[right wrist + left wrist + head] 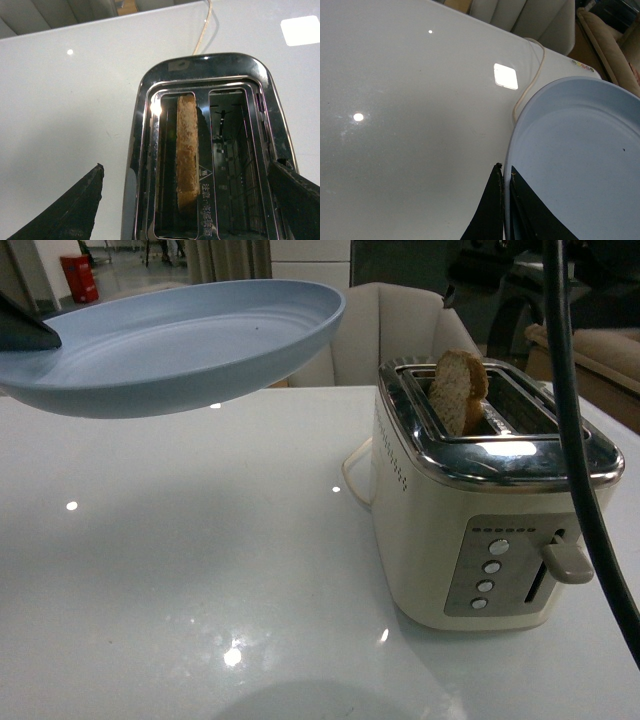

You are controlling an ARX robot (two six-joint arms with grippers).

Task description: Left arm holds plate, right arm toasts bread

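You have the left gripper point(505, 172) clenched on the rim of the plate point(580, 150), one thin finger on each face. The plate hangs in the upper left of the front frame, above the table point(180, 570), tilted, hollow side up, well apart from the toaster point(430, 530). Your right gripper point(187, 165) is released, jaws spread wide above the toaster top, holding nothing. The bread point(458, 390) stands on edge in the toaster slot nearer frame left, right of centre in the front frame, long axis near upright, rounded end up.
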